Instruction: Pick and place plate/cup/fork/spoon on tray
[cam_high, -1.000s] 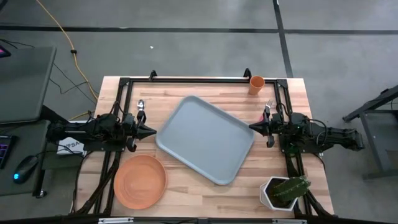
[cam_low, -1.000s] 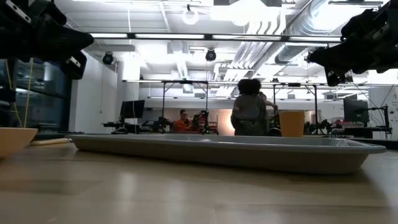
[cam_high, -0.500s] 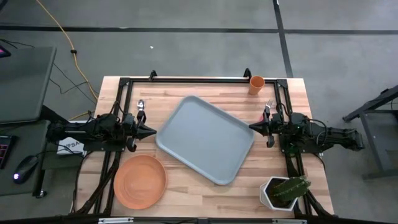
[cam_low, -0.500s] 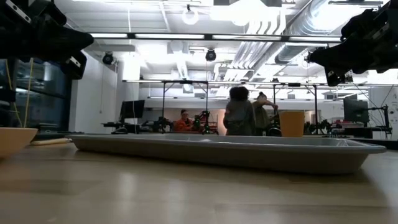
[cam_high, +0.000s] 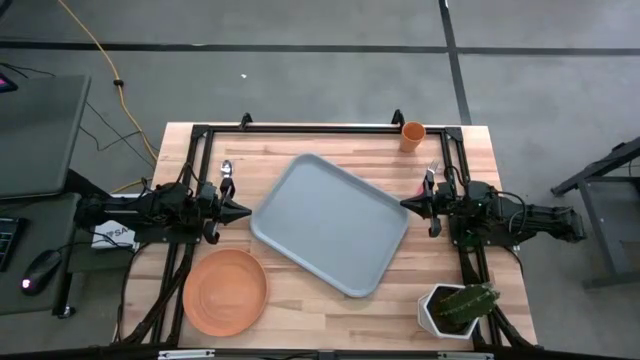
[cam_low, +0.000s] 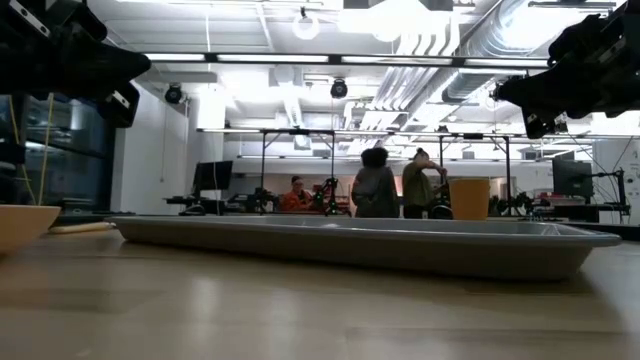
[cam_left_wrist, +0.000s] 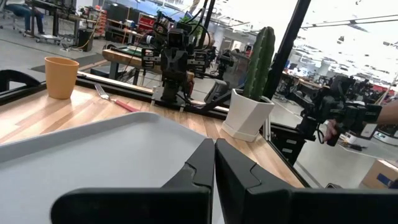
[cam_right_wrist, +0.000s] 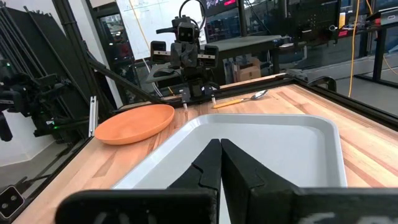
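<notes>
Grey-blue and rectangular, the large flat tray (cam_high: 331, 224) with rounded corners lies bare and skewed at the centre of the high view's pale wooden table (cam_high: 330, 295), so every item has yet to be carried to it. The round shallow orange plate (cam_high: 225, 291) rests at the lower left of that frame, well apart from the tray's rim. The small orange tumbler, the cup (cam_high: 412, 135), stands at the upper right near the table's far edge. The slim spoon (cam_high: 225, 176) with a silver bowl and orange handle lies left of the tray just above the left arm, and the pink-handled fork (cam_high: 431, 176) with silver tines lies right of the tray just above the right arm — each utensil seemingly laid within reach of the nearer arm.

The left gripper (cam_high: 240, 211) is held level at the tray's left edge, its fingers pressed together and holding nothing, as the left wrist view shows. The right gripper (cam_high: 408, 204) faces it from the tray's right edge, likewise closed and empty. Both appear parked in a symmetrical waiting pose; no item is touched, so the task is judged not yet begun. A white pot with a green cactus (cam_high: 459, 308) stands at the lower right, no part of the task. People (cam_low: 390, 189) are seen far off in the room behind, in the middle of the low view.
</notes>
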